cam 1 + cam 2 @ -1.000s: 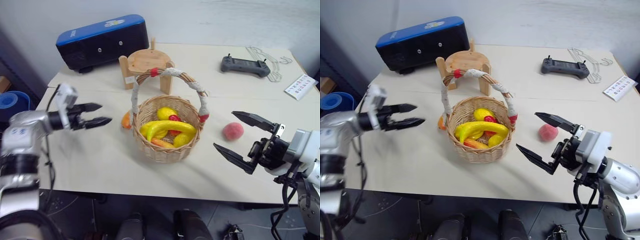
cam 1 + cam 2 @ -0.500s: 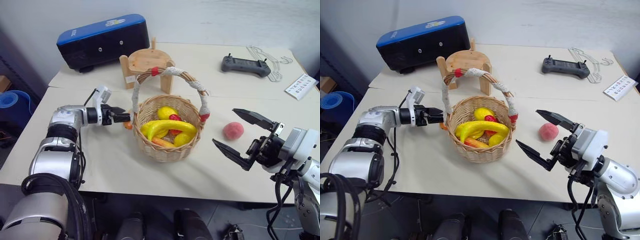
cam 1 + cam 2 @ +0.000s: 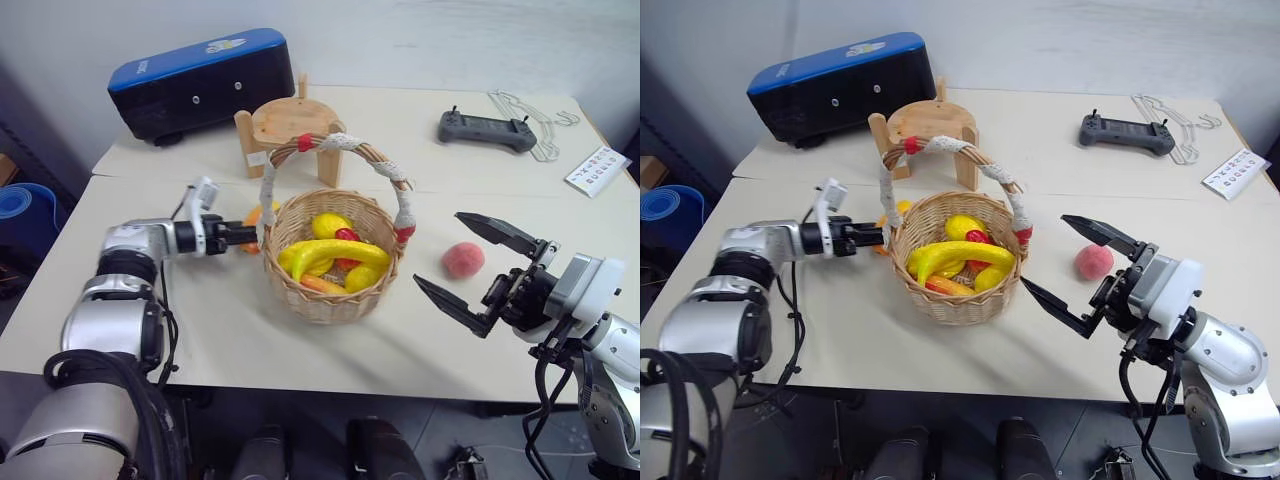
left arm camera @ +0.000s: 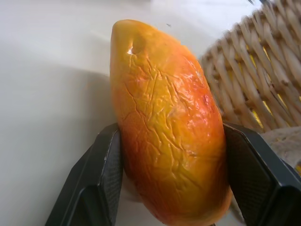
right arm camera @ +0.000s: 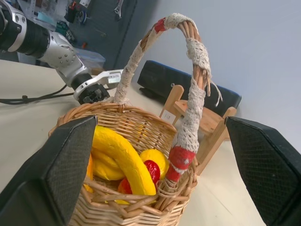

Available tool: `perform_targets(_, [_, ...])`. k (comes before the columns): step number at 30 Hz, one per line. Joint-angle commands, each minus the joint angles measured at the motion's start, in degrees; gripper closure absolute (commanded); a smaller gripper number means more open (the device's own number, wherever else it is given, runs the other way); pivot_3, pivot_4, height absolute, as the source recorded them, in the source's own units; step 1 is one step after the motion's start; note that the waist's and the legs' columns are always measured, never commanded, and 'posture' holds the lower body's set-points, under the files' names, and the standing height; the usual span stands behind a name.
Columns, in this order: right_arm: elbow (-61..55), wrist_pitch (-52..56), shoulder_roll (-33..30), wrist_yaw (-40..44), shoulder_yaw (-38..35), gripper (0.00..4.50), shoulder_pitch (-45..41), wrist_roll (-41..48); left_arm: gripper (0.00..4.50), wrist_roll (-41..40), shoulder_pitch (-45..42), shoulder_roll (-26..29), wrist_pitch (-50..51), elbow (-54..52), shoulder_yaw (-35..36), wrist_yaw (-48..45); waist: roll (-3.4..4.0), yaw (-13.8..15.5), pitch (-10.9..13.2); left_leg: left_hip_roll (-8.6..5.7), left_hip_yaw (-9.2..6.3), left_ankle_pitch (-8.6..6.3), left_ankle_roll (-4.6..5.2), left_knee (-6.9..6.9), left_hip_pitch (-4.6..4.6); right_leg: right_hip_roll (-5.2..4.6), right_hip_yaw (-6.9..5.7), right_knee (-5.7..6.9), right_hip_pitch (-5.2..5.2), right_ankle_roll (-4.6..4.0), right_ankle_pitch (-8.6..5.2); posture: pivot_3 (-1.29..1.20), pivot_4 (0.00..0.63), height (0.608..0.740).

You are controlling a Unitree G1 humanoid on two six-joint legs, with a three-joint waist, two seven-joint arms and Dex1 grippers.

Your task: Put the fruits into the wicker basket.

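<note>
Clamping down on the mango [image 4: 167,127], the left gripper [image 3: 243,236] has both black pads pressed against the fruit's flanks, right up against the outer wall of the wicker basket [image 3: 331,290] on the robot's left side. The mango stands upright between the fingers [image 4: 106,174], orange-yellow with a red blush, its skin creased; whether its base touches the table [image 3: 200,330] is hard to judge from the wrist view.

And look inside the basket: the banana [image 3: 325,255] curves across the top of the pile, with other yellow pieces and a small red one packed beneath it. The arched handle, wrapped in white cloth with red bands, rises over the lot.

On the far side of the basket, to the robot's right, the peach [image 3: 463,260] sits on the table, apart from the wicker. The right gripper [image 3: 468,270] hovers just beside it, nearer the robot than the peach, jaws spread wide with nothing between them, aimed toward the basket.

Behind the basket stands the wooden stool [image 3: 285,125], and beyond that the black and blue case [image 3: 205,82]. Further behind and to the right of the basket lie the black controller [image 3: 486,130], a wire hanger [image 3: 540,120] and a printed card [image 3: 597,168].
</note>
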Motion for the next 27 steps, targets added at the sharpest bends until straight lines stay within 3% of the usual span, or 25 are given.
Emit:
perform_targets(1, [-1.82,0.36,-0.75,-1.09,-1.08,0.00,-0.67,0.30,1.84,-2.89,2.06,6.26,-4.36,-5.34,3.93,-5.04,0.00,-0.24,0.00,0.00,-0.01,0.00,-0.01,-0.01,0.00,-0.02,0.00,0.06,-0.03,0.00,0.00,0.00,0.150,0.740])
perform_targets(5, [-0.40,0.80,0.21,-2.73,-3.06,0.00,-0.94,1.72,1.84,-5.28,10.20,12.66,-3.35,-19.17,3.47,-16.16,0.01,-0.25,0.01,-0.03,-0.01,-0.01,-0.02,0.00,-0.02,-0.11,0.03,0.06,-0.04,0.00,0.00,0.00,0.150,0.740])
perform_targets(9, [1.82,1.78,-1.00,-1.35,-4.20,0.00,0.40,2.51,1.84,-12.34,20.98,17.48,3.87,-44.57,2.78,-25.54,0.01,0.45,0.01,-0.02,-0.09,-0.03,0.00,0.06,-0.06,-0.18,0.08,0.02,0.02,-0.01,0.00,0.00,0.150,0.740])
perform_targets(12, [3.88,1.74,-1.74,1.19,-4.66,0.00,2.61,2.49,1.84,-17.73,27.13,19.03,9.21,-65.65,1.29,-24.95,0.01,0.95,0.02,0.01,-0.27,-0.11,0.05,0.14,-0.08,-0.26,0.14,-0.11,0.19,-0.01,0.00,0.00,0.150,0.740])
perform_targets(14, [4.97,1.40,-1.69,2.14,-5.00,0.00,3.71,2.42,1.84,-21.11,28.54,19.08,12.52,-74.15,0.43,-22.81,0.04,1.00,0.04,-0.04,-0.55,-0.18,0.06,0.22,-0.04,-0.26,0.20,-0.40,0.43,-0.02,-0.01,0.00,0.150,0.740])
perform_targets(16, [6.33,0.90,-1.24,2.72,-5.36,0.00,5.21,1.92,1.84,-25.30,25.25,13.80,16.93,-82.02,-1.65,-15.80,0.25,1.01,0.02,-0.07,-0.67,-0.19,0.05,0.21,0.01,-0.23,0.21,-0.69,0.61,-0.03,-0.02,0.00,0.150,0.740])
perform_targets(20, [7.70,-0.10,-0.62,3.58,-5.52,0.00,7.81,1.11,1.84,-27.87,17.75,5.24,31.63,-87.35,-8.79,-2.58,0.31,1.04,0.00,-0.12,-0.77,-0.17,0.09,0.33,-0.07,-0.06,0.31,-0.74,0.72,-0.01,0.00,0.00,0.150,0.740])
perform_targets(24, [7.78,-2.20,0.55,3.81,-6.47,0.00,10.36,0.75,1.84,-22.41,13.47,-0.47,32.11,-83.85,-14.40,5.98,0.34,0.47,-0.01,-0.14,-0.72,-0.17,0.08,0.29,0.04,0.24,0.62,-0.33,0.58,0.01,0.00,0.00,0.150,0.740])
perform_targets(27, [8.27,-4.97,2.13,4.42,-8.03,0.00,13.75,0.70,0.85,-20.77,12.84,-0.11,30.65,-82.21,-16.04,6.40,0.35,0.36,0.00,-0.13,-0.77,-0.15,0.06,0.29,0.11,0.44,0.86,-0.29,0.49,0.01,0.00,0.00,0.150,0.740])
